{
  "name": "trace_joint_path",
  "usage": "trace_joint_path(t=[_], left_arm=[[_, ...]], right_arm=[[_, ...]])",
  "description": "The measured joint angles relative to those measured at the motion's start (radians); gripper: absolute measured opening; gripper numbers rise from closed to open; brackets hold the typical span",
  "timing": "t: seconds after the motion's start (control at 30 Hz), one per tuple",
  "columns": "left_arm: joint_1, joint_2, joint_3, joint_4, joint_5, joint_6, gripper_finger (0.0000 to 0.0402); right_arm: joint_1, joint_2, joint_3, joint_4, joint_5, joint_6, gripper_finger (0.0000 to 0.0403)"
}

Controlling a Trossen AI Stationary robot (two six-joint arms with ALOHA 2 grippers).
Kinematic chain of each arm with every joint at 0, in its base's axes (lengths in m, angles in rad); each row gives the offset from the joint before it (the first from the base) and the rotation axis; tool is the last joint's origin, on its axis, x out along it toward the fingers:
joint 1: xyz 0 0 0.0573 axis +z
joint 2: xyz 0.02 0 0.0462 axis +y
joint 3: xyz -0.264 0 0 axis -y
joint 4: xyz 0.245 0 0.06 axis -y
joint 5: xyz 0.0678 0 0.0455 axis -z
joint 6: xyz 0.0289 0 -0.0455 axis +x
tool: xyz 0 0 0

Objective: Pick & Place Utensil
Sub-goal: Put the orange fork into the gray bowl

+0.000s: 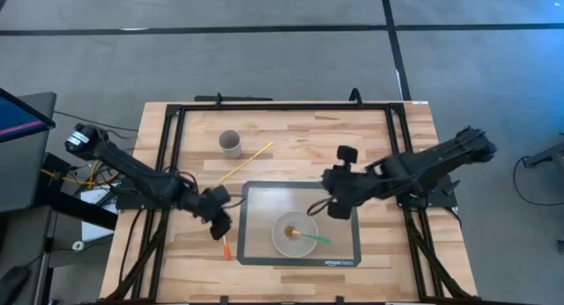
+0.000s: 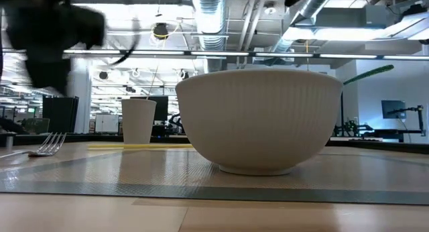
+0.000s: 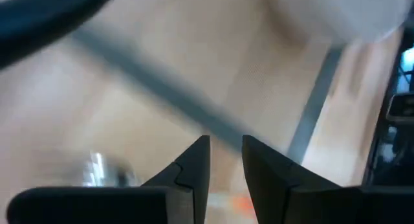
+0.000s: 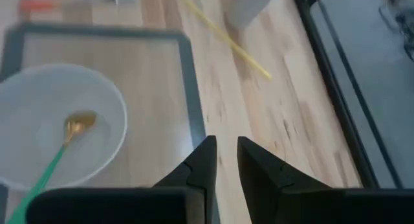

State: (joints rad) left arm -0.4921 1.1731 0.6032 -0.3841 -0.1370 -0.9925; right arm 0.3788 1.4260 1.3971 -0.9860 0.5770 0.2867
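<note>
The left pincer [image 1: 220, 224] is seen low over the light wooden bench [image 1: 291, 133], at the left edge of the grey-framed rectangular mat [image 1: 254, 192]; its two dark fingers [image 3: 194, 166] are nearly closed, with a narrow gap between them and nothing held. Just beside it, toward the near edge of the bench, an orange-handled metal fork [image 1: 226, 247] lies flat, its tines visible at the left of the low view [image 2: 45, 146].

The right pincer [image 1: 338, 204] is held above the right part of the mat, beside the bowl; its fingers [image 4: 204, 162] are likewise close together with only a slim gap, and nothing is gripped.

On the mat a white ribbed round bowl [image 1: 294, 234] stands upright. Inside it a spoon with a gold head and green handle [image 1: 308, 235] rests, the handle leaning out over the rim toward the right arm.

Beyond the mat, a long yellow straw [image 1: 245, 162] lies diagonally on the wood, and near it a small white paper cup [image 1: 230, 144] stands upright.
</note>
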Motion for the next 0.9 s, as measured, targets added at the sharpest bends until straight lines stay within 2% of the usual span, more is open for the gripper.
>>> trace_joint_path(t=[0.1,0.17,0.23,0.33,0.47,0.6,0.7,0.9], left_arm=[[-0.068,0.029,-0.042,0.006,0.081,-0.239,0.0090],[-0.119,0.044,-0.065,-0.001,0.100,-0.356,0.0090],[-0.160,0.063,-0.075,0.001,0.092,-0.417,0.0090],[-0.193,0.093,-0.079,0.011,0.028,-0.473,0.0090],[-0.192,0.142,-0.079,0.057,-0.059,-0.486,0.0090],[-0.182,0.219,-0.079,0.102,-0.051,-0.515,0.0090],[-0.178,0.267,-0.072,0.122,-0.041,-0.561,0.0090],[-0.179,0.262,-0.074,0.125,-0.077,-0.565,0.0090]], right_arm=[[-0.033,-0.102,-0.166,0.239,-0.008,-0.059,0.0055],[-0.058,-0.145,-0.262,0.397,-0.027,-0.091,0.0055],[-0.074,-0.173,-0.342,0.532,-0.054,-0.125,0.0055],[-0.089,-0.177,-0.411,0.692,-0.084,-0.221,0.0055],[-0.109,-0.160,-0.422,0.763,-0.104,-0.337,0.0055],[-0.138,-0.163,-0.421,0.782,-0.182,-0.342,0.0055],[-0.142,-0.163,-0.420,0.804,-0.188,-0.341,0.0055],[-0.145,-0.146,-0.421,0.790,-0.191,-0.341,0.0055]])
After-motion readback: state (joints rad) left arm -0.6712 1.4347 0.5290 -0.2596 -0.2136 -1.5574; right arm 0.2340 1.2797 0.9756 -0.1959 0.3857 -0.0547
